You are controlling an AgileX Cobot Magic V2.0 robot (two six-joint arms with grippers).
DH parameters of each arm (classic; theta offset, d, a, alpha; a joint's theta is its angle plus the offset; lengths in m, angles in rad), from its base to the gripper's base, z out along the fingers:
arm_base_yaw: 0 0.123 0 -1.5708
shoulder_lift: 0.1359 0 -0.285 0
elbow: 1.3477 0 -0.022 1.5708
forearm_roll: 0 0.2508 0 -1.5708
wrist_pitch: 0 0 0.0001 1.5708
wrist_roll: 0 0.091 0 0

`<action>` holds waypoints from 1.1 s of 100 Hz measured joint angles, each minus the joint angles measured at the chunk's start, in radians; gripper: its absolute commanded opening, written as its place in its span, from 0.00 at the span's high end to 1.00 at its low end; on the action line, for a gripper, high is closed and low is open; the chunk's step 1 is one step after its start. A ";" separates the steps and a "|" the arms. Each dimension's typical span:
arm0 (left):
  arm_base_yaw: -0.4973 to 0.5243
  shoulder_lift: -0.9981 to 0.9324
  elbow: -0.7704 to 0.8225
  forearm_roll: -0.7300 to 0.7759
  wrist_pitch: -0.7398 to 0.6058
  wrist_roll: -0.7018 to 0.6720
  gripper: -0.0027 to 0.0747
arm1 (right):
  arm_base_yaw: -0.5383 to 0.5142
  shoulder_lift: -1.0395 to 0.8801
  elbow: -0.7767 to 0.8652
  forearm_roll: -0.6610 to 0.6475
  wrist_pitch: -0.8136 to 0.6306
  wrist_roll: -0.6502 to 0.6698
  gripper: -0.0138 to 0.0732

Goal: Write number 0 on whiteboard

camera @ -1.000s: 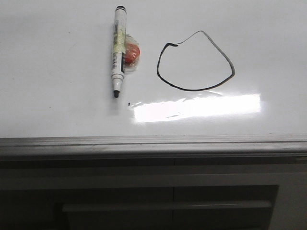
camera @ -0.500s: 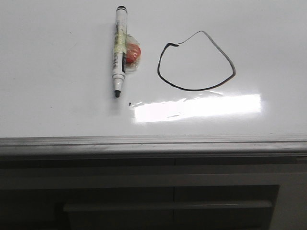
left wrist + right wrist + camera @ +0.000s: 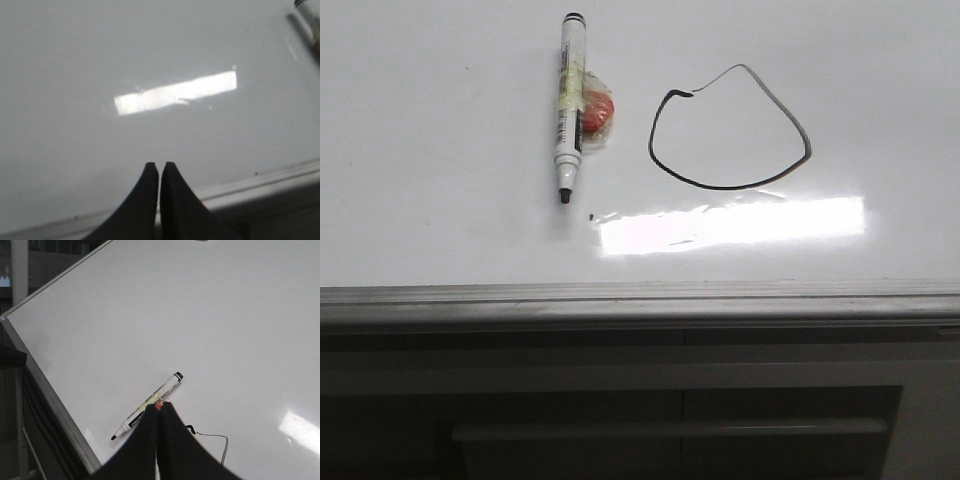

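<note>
Beside the marker (image 3: 568, 108), laid down uncapped since writing looks finished, the number 0 (image 3: 730, 128) is seen on the whiteboard (image 3: 440, 200); left gripper (image 3: 159, 170) and right gripper (image 3: 160, 412) are pressed closed, empty.

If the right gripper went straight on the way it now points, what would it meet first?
Probably the marker: the shut right gripper points at its taped middle on the whiteboard, though depth is unclear.

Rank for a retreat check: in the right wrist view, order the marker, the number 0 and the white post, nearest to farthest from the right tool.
1. marker, at the right tool's tips.
2. number 0, just beside them.
3. white post, off past the whiteboard's corner.
</note>
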 measured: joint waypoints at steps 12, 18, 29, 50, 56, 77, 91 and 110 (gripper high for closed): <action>0.007 -0.002 0.000 -0.006 0.089 0.000 0.99 | 0.000 0.000 0.000 0.000 0.000 0.000 0.92; 0.007 -0.011 0.000 -0.013 0.107 0.000 0.99 | 0.000 0.000 0.000 0.000 0.000 0.000 0.92; 0.007 -0.030 0.000 -0.017 0.114 0.000 0.99 | 0.000 0.000 0.000 0.000 0.000 0.000 0.92; 0.007 -0.030 0.000 -0.019 0.114 0.000 0.99 | 0.000 0.000 0.000 0.000 0.001 0.000 0.92; 0.007 -0.030 0.000 -0.019 0.114 0.000 0.99 | 0.000 0.000 0.000 0.000 0.001 0.000 0.92; 0.007 -0.030 0.000 -0.019 0.114 0.000 0.99 | 0.000 0.000 0.000 0.000 0.001 0.000 0.92; 0.007 -0.030 0.000 -0.019 0.114 0.000 0.99 | 0.000 0.000 0.000 0.000 0.001 0.000 0.92; 0.007 -0.030 0.000 -0.019 0.114 0.000 0.99 | 0.000 0.000 0.000 0.000 0.001 0.000 0.92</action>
